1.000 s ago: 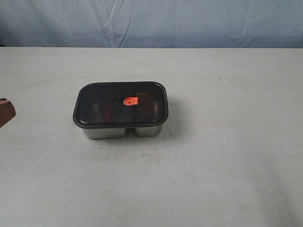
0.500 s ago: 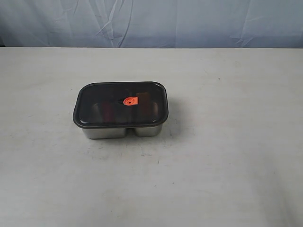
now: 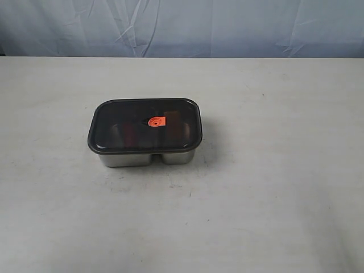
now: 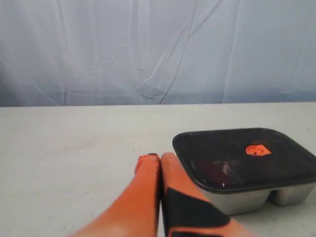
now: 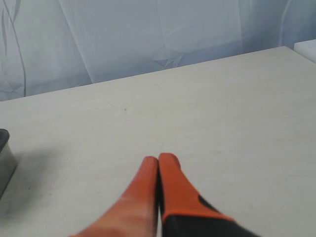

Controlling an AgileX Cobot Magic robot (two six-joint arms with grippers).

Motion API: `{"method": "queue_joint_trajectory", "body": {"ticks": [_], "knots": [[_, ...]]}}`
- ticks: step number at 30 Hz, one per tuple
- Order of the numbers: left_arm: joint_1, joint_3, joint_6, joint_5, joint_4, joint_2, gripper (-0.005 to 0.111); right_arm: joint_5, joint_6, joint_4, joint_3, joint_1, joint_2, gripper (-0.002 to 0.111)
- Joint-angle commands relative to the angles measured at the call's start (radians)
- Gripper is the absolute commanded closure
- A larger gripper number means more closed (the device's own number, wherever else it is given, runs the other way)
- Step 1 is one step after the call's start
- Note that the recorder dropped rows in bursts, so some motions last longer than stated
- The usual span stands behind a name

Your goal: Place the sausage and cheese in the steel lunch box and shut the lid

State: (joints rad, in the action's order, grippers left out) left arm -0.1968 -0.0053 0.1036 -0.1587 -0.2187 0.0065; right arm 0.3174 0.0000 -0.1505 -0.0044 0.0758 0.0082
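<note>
The steel lunch box (image 3: 142,158) sits on the bench (image 3: 273,199), a little left of the middle in the exterior view, its dark lid (image 3: 128,122) seated on top with the orange tab (image 3: 156,121) at the centre. The left fingers (image 4: 148,173) are pressed together and hold nothing, and so are the right fingers (image 5: 170,177), well apart from the box.

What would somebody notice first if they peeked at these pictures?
The shiny steel lunch box sits near the middle of the pale table. Its dark lid is on top, with a bright orange tab at the centre. Next come the two orange claws: the left claw is shut and empty well short of the box, and the right claw is shut and empty over the table, away from the box.
</note>
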Motion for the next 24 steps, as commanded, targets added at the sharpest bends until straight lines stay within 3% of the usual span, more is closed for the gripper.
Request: {"method": "queue_joint_trajectory", "body": {"ticks": [1, 5, 13, 24], "knots": [[-0.004, 0.005, -0.021, -0.066, 0.054, -0.007, 0.106, -0.01, -0.007, -0.005, 0.004, -0.005, -0.008, 0.108], [0.008, 0.005, -0.021, -0.066, 0.113, -0.007, 0.106, -0.01, -0.007, -0.016, 0.004, -0.005, -0.008, 0.108], [0.121, 0.005, -0.08, -0.066, 0.147, -0.007, 0.106, -0.01, -0.007, -0.016, 0.004, -0.005, -0.008, 0.108], [0.127, 0.005, -0.127, -0.036, 0.208, -0.007, 0.106, -0.01, -0.007, -0.016, 0.004, -0.005, -0.008, 0.108]]}}
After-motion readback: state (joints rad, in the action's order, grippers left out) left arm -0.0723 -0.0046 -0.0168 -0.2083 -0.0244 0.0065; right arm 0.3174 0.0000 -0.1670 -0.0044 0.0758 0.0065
